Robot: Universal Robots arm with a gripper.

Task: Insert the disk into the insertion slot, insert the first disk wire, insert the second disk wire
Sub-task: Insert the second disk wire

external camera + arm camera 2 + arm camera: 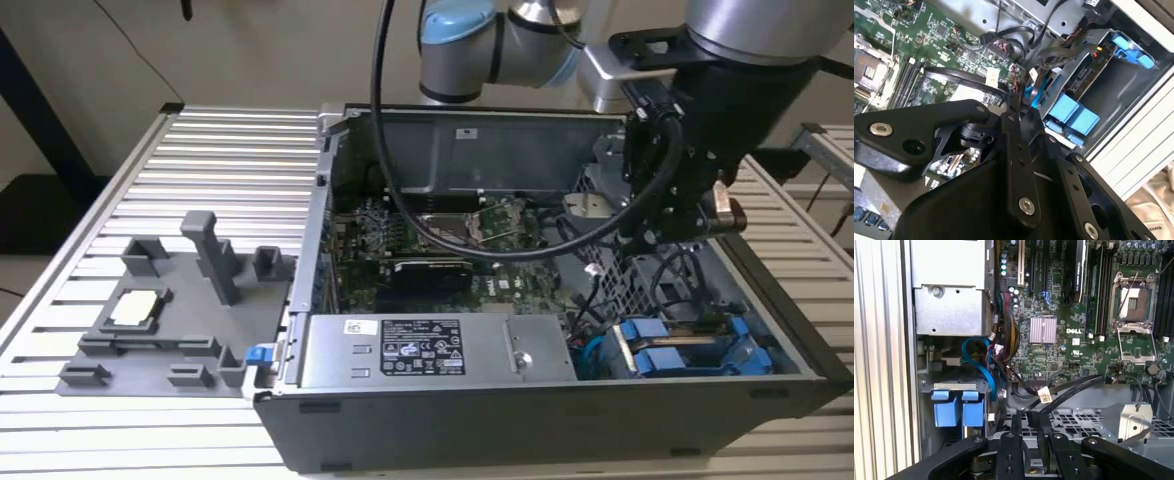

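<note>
Exterior view: an open computer case (534, 420) lies on a ribbed metal table (214, 150), with a grey parts tray (174, 330) on the exterior view's left. The arm reaches down into the case, its gripper (667, 228) above the metal grille beside the circuit board (427, 255). The disk (674, 355) sits in its slot at the near corner on the exterior view's right, blue carrier up, just beside the grey power box (427, 348). Second wrist view: the gripper (1023, 102) is part open near the end of a thin black wire (964, 77) that arcs over the circuit board (954, 40); the disk (1071, 112) is near the fingertips. First wrist view: the gripper (1030, 420) is part open by the wire (1074, 387), which carries a small white tag; the disk (956, 410) lies apart from it, next to the power box (951, 290).
</note>
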